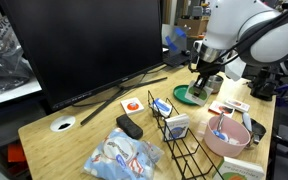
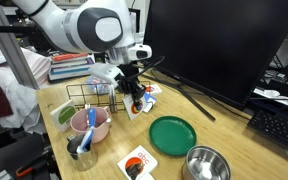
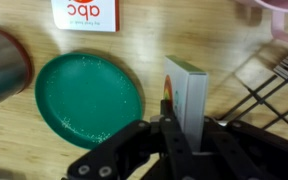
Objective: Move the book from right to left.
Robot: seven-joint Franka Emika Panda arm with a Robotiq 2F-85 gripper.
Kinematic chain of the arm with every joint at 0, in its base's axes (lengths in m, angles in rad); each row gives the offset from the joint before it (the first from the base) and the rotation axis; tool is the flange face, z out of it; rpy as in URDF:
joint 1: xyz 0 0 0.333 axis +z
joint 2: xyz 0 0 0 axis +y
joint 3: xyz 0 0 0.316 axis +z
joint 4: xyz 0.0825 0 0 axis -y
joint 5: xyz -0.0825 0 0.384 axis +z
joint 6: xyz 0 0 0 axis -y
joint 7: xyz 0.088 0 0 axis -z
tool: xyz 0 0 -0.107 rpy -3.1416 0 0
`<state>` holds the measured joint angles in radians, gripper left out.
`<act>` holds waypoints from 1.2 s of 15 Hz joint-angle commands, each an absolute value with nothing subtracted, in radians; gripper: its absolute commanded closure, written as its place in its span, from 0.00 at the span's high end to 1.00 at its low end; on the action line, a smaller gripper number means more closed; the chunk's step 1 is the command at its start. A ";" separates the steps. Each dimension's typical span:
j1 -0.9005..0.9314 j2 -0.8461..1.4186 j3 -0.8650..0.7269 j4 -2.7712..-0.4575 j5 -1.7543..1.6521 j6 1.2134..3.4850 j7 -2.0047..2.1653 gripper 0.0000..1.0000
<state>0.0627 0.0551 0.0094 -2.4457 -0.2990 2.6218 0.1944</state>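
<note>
My gripper (image 3: 180, 128) is shut on a thin white book (image 3: 186, 92) and holds it upright, edge-on, just above the wooden table. In an exterior view the gripper (image 2: 134, 88) holds the book (image 2: 136, 101) beside the wire rack. In an exterior view the gripper (image 1: 202, 80) hangs beside the green plate (image 1: 192, 96). In the wrist view the green plate (image 3: 87, 98) lies just left of the book. A second small book marked "abc" (image 3: 84, 12) lies flat beyond the plate and also shows in an exterior view (image 2: 139, 163).
A metal bowl (image 2: 206, 165) stands by the plate. A black wire rack (image 1: 181, 138) and a pink bowl (image 1: 227, 133) stand close to the gripper. A big black monitor (image 1: 79, 45), a remote (image 1: 129, 127), a plastic bag (image 1: 119, 155) and another flat book (image 1: 132, 103) are on the table.
</note>
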 commanded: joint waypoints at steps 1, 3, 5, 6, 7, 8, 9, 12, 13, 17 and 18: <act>0.067 -0.041 0.021 -2.444 -0.362 2.568 0.302 0.04; 0.068 -0.077 0.052 -2.414 -0.373 2.536 0.344 0.04; 0.078 -0.083 0.096 -2.360 -0.377 2.507 0.380 0.04; 0.090 -0.075 0.120 -2.322 -0.366 2.481 0.390 0.04; 0.103 -0.068 0.142 -2.289 -0.358 2.459 0.400 0.04; 0.118 -0.058 0.164 -2.255 -0.356 2.441 0.415 0.04; 0.132 -0.044 0.184 -2.220 -0.359 2.422 0.431 0.04; 0.158 -0.051 0.201 -2.219 -0.346 2.438 0.443 0.14; 0.170 -0.033 0.206 -2.193 -0.346 2.424 0.450 0.14; 0.170 -0.006 0.197 -2.172 -0.346 2.419 0.450 0.14; 0.170 -0.006 0.197 -2.172 -0.346 2.419 0.450 0.14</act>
<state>0.1638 -0.0055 0.2046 -2.1724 -0.3481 2.4208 0.4532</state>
